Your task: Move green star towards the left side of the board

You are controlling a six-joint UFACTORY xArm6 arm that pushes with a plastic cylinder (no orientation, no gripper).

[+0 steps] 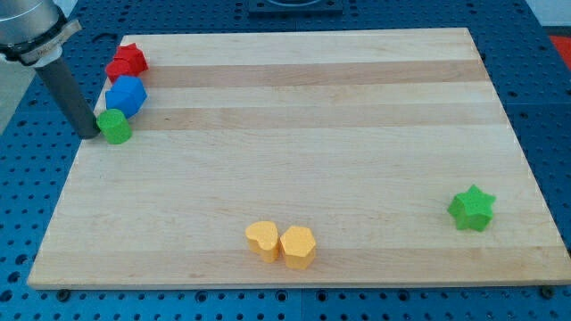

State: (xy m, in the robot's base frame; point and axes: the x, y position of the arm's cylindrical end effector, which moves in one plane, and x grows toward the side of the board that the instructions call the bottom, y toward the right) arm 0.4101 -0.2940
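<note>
A small green star (471, 209) sits near the table's (312, 107) right edge. The tool (92, 134), a plain rod without jaws, touches a green cylinder (114, 127) far left. The star looks light, rigid; push its right side.

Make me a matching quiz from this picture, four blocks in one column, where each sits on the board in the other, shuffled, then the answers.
1. green star
2. red star
3. blue block
4. yellow blocks

A. bottom edge, middle
B. top left corner
C. lower right
D. left edge, between red star and green cylinder

My tip sits just left of the green cylinder.

Pairs: 1-C, 2-B, 3-D, 4-A
</note>
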